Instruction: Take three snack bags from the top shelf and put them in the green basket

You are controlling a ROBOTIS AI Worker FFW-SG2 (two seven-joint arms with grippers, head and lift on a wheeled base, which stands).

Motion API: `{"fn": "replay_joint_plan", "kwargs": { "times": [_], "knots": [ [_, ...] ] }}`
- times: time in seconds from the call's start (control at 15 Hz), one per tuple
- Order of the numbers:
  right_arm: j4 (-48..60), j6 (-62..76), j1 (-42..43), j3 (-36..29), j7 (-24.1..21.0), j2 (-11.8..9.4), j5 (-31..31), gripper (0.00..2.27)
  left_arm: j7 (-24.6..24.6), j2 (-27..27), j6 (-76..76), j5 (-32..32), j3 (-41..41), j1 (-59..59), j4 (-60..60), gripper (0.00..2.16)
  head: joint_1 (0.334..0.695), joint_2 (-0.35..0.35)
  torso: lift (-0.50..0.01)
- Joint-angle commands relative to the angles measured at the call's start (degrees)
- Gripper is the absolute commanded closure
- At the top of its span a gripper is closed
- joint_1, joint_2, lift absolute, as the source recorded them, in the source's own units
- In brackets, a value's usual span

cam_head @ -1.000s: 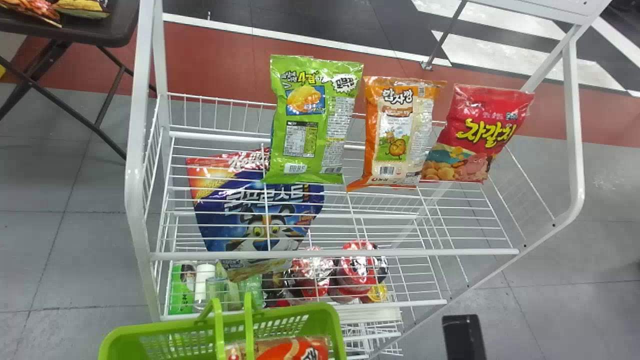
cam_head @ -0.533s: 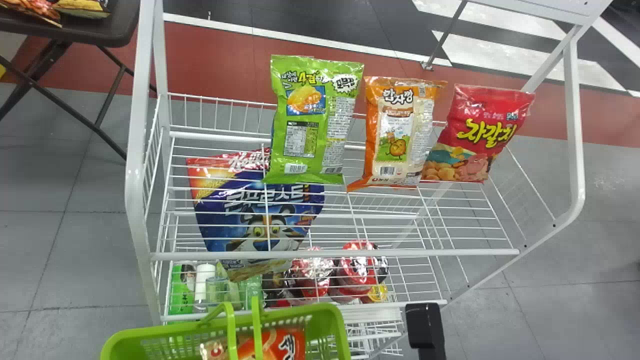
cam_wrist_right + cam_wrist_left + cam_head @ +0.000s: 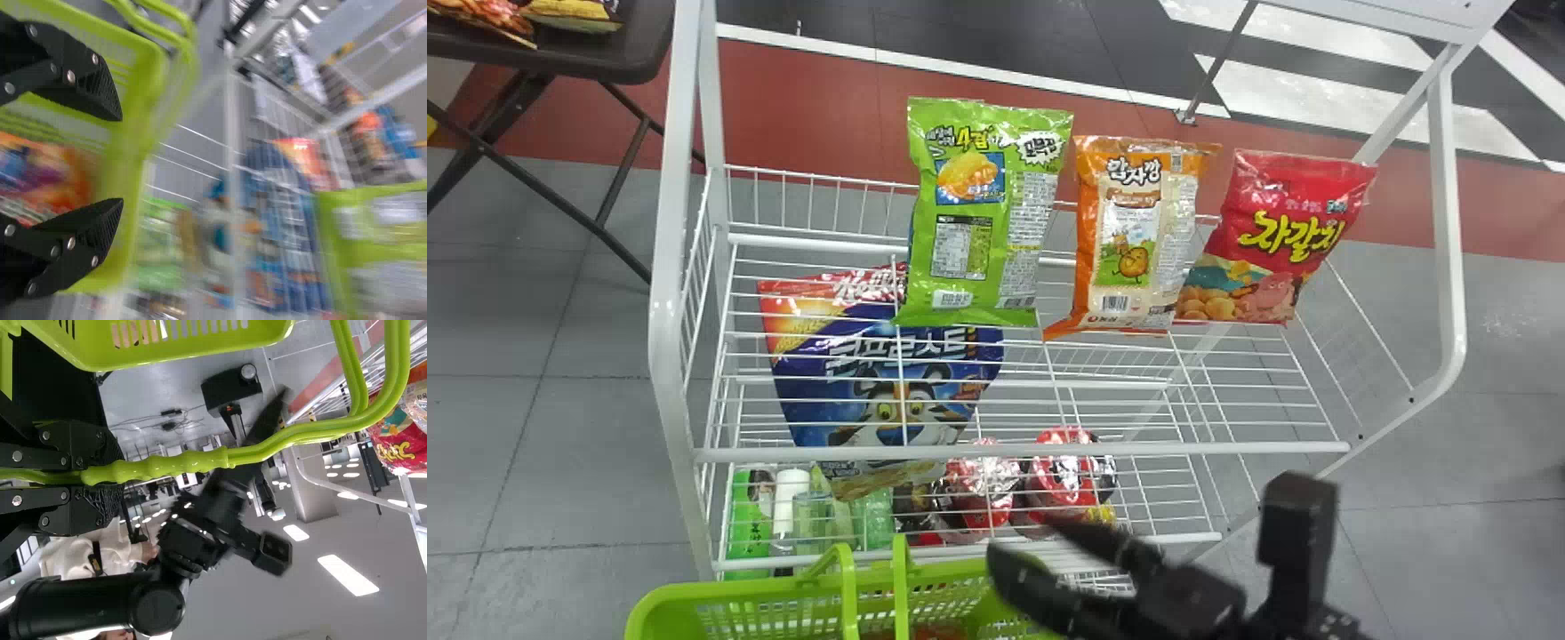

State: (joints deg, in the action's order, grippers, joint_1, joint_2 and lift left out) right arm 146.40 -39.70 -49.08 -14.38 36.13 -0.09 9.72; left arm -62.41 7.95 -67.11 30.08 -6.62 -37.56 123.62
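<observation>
one snack bag (image 3: 37, 177) lies in the basket (image 3: 734, 589), so, as far as can be judged, one of the three is done and two are left to fetch, with the green bag (image 3: 983, 213), orange bag (image 3: 1134, 236) and red bag (image 3: 1276, 236) standing on the top shelf (image 3: 1227, 448) to pick from. the right gripper (image 3: 121, 158) is over the basket, its jaws apart with nothing between them, free for the next bag, while the left gripper (image 3: 110, 477) has its jaws clamped on the basket's handle (image 3: 160, 465). whether more lies beneath that first bag, i cannot tell.
</observation>
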Motion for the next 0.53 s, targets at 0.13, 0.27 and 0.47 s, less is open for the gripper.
{"fn": "replay_joint_plan", "kwargs": {
  "times": [0.13, 0.27, 0.47],
  "knots": [
    [-7.0, 24.8, 7.2, 1.1, -6.8, 0.1, 1.8, 0.09, -0.5, 0.1, 0.0, -0.4, 0.1, -0.9, 0.5, 1.36, 0.695, -0.350, -0.044],
    [-9.1, 17.1, 15.3, 1.3, -7.7, 0.1, 1.1, 0.09, -0.2, 0.1, 0.0, -0.6, 0.0, -0.9, 0.5, 1.36, 0.695, -0.350, -0.044],
    [-14.9, 7.6, 26.9, 3.7, -11.0, 0.1, -1.5, 0.09, 0.4, 0.1, -0.2, -1.4, -0.5, -0.4, 0.5, 1.36, 0.695, -0.350, -0.044]
  ]
}}
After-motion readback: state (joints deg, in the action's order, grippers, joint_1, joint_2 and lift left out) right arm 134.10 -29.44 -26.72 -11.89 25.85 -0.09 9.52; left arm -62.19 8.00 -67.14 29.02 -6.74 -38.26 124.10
